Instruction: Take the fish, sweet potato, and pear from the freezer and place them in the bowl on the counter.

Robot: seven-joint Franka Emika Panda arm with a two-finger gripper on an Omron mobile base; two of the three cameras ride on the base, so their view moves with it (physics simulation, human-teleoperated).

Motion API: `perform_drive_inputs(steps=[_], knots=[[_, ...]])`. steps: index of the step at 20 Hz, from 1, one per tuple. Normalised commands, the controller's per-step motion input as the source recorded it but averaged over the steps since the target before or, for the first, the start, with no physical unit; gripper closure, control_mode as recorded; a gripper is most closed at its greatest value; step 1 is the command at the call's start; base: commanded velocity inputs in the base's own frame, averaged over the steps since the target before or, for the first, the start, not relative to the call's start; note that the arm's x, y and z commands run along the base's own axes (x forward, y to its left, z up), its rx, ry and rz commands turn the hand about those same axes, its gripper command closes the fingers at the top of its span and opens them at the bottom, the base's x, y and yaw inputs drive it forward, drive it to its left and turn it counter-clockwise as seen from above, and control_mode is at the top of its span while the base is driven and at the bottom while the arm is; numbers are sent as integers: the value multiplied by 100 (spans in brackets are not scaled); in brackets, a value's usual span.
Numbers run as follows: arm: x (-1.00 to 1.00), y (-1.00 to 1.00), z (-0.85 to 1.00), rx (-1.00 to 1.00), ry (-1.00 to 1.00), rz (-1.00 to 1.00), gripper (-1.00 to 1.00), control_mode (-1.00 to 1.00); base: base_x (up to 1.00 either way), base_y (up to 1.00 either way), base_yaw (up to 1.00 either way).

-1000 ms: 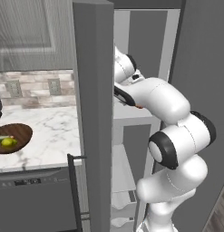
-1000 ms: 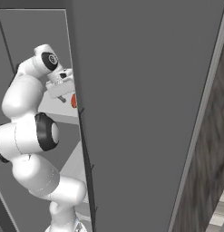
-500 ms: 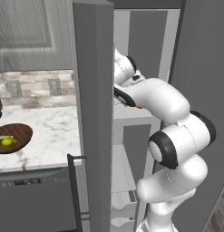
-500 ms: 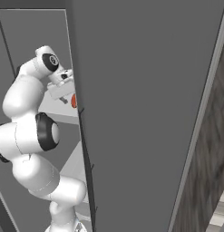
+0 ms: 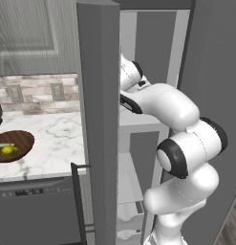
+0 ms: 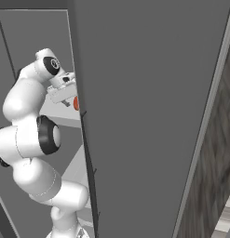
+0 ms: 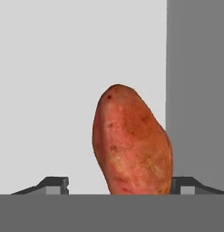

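The gripper (image 7: 118, 186) straddles the sweet potato (image 7: 131, 142) inside the freezer (image 5: 98, 95), jaws wide and not yet gripping; next, I judge, it must clamp and lift toward the bowl (image 5: 16, 150).

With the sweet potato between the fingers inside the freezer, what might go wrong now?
1. The sweet potato sits off-centre between the fingers, close to the right one. One pad may touch first and push it aside or roll it.
2. Its surface is rounded and tapered, so the grip may slip.
3. The arm reaches past the freezer door edge; pulling back may brush the door. The bowl on the counter lies beyond it.
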Motion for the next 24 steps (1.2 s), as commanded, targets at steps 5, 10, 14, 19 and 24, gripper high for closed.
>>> perform_drive_inputs(steps=[5, 10, 14, 19, 24], knots=[[-1, -30, -34, 2, -3, 1, -100, -100, 0, 0, 0], [-3, 7, -6, 24, -3, 2, -100, -100, 0, 0, 0], [-5, 20, 0, 33, -3, 7, -100, -100, 0, 0, 0], [-10, 40, -1, 33, -10, 9, -100, -100, 0, 0, 0], [-17, 57, -13, 15, -24, 4, -100, -100, 0, 0, 0]])
